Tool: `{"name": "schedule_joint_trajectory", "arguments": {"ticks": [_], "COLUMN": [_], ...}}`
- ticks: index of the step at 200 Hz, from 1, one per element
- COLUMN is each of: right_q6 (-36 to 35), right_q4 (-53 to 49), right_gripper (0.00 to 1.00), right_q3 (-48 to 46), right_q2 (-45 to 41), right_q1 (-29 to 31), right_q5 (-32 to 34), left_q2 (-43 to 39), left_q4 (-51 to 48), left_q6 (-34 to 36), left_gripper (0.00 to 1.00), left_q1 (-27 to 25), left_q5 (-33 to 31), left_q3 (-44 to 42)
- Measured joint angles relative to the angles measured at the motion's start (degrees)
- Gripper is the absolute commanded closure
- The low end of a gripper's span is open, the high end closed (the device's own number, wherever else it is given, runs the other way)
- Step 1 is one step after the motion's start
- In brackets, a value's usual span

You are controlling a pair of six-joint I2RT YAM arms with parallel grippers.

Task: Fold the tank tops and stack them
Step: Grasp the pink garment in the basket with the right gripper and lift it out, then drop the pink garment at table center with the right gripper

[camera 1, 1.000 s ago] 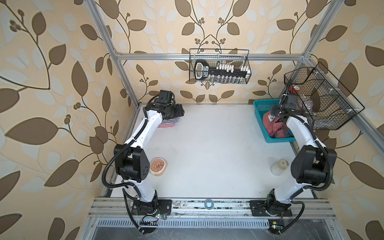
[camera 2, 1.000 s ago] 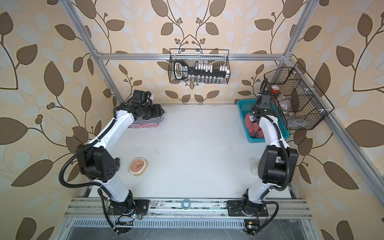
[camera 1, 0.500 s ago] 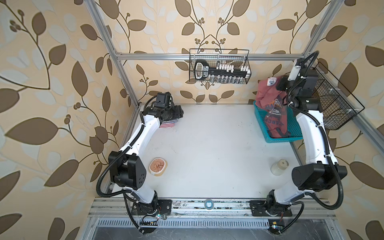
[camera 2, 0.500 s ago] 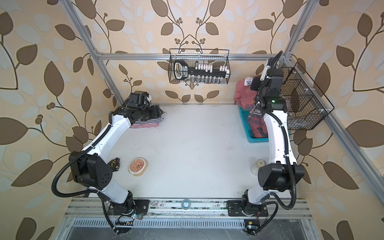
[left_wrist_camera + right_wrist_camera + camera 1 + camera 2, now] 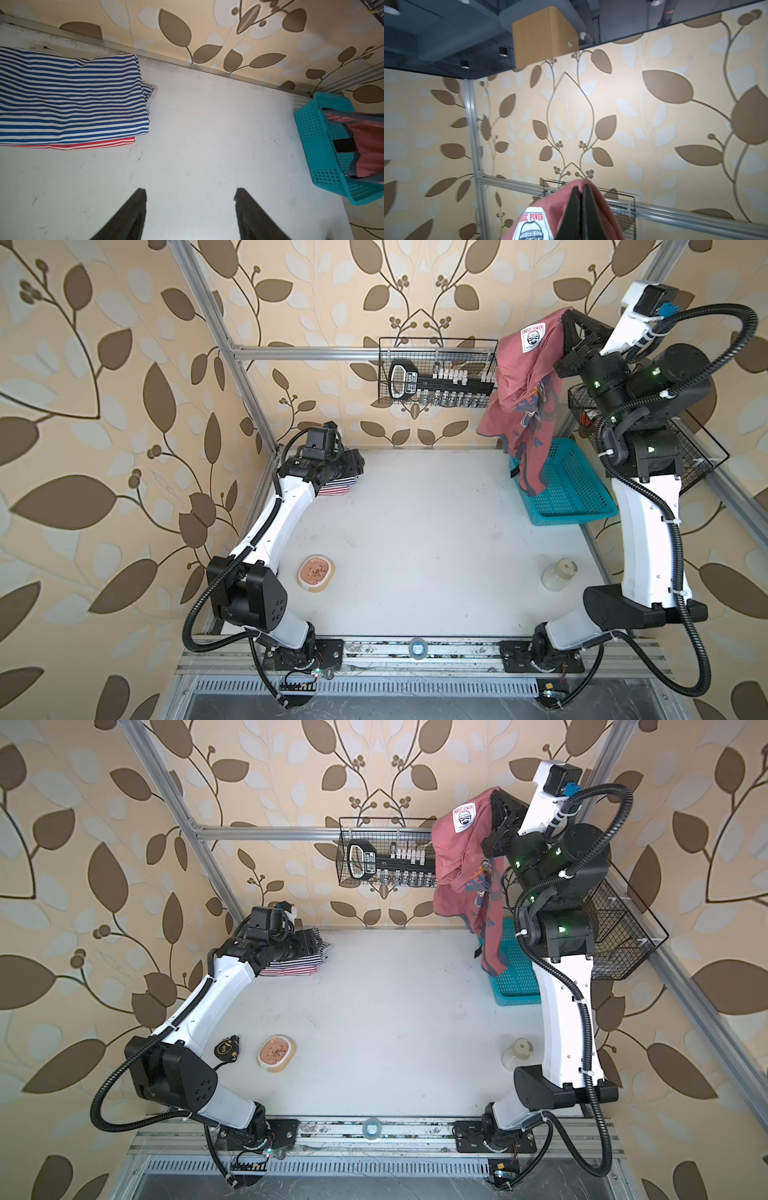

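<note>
My right gripper is raised high at the back right, shut on a fold of the dusty red tank top. The top's white badge print faces up. The top hangs down crumpled, and its lower end reaches into the teal basket. At the back left lies a folded stack, with the navy-white striped tank top on the red-white striped one. My left gripper hovers beside that stack, open and empty.
A wire rack with tools hangs on the back wall, and a wire basket on the right wall behind my right arm. A small dish, a tape measure and a clear cup stand on the table near the front.
My right arm has risen from the teal basket, pulling the dusty red top up with it. My left arm has shifted slightly by the stack.
</note>
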Motion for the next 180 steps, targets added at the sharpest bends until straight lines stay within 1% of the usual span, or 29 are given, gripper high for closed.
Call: {"name": "schedule_joint_trajectory", "arguments": {"ticks": [28,49,70,93,108,125,142,151,155,162,171,180], "right_q6": [6.8,14.7,23.0,29.1,31.5,32.7,32.1,31.2,30.8,29.7,28.1,25.9], "right_q4": [5.6,12.6,20.9,26.4,26.7,23.6,18.6,15.2,13.9,10.8,6.2,1.6], "right_gripper": [1.0,1.0,1.0,1.0,0.99,0.96,0.97,0.97,0.96,0.91,0.79,0.64], "right_q3": [-1.3,-7.9,-21.9,-39.4,-50.0,-60.7,-67.6,-70.2,-71.1,-72.6,-73.7,-73.8], "right_q2": [-0.6,-1.5,-3.8,-5.8,-6.1,-5.5,-3.3,-1.6,-1.0,0.0,0.6,0.8], "right_q1": [2.3,3.7,5.1,5.8,5.6,5.0,4.1,3.5,3.3,3.0,2.6,2.6], "right_q5": [-9.2,-16.5,-22.1,-25.0,-25.7,-25.9,-25.3,-23.8,-23.2,-21.2,-18.0,-14.5], "left_q2": [-1.7,-3.4,-5.3,-6.6,-6.8,-6.8,-6.8,-6.8,-6.8,-6.7,-6.7,-6.5], "left_q4": [0.3,0.6,0.8,0.9,0.9,1.1,1.2,1.2,1.2,1.2,1.3,1.4], "left_q6": [0.0,0.0,-0.1,-0.3,-0.5,-1.0,-1.8,-2.4,-2.7,-3.0,-3.3,-3.5], "left_gripper": [0.3,0.3,0.3,0.3,0.3,0.31,0.32,0.32,0.32,0.32,0.32,0.32], "left_q1": [0.0,0.0,0.0,0.0,0.0,0.0,0.0,0.0,-0.2,-0.5,-1.4,-2.6], "left_q5": [-0.8,-1.1,-1.2,-1.2,-1.2,-1.2,-0.9,-0.5,-0.5,-0.4,-0.4,-0.5], "left_q3": [-1.2,-2.4,-3.5,-4.0,-4.3,-5.1,-6.1,-6.6,-6.7,-7.0,-7.2,-7.2]}}
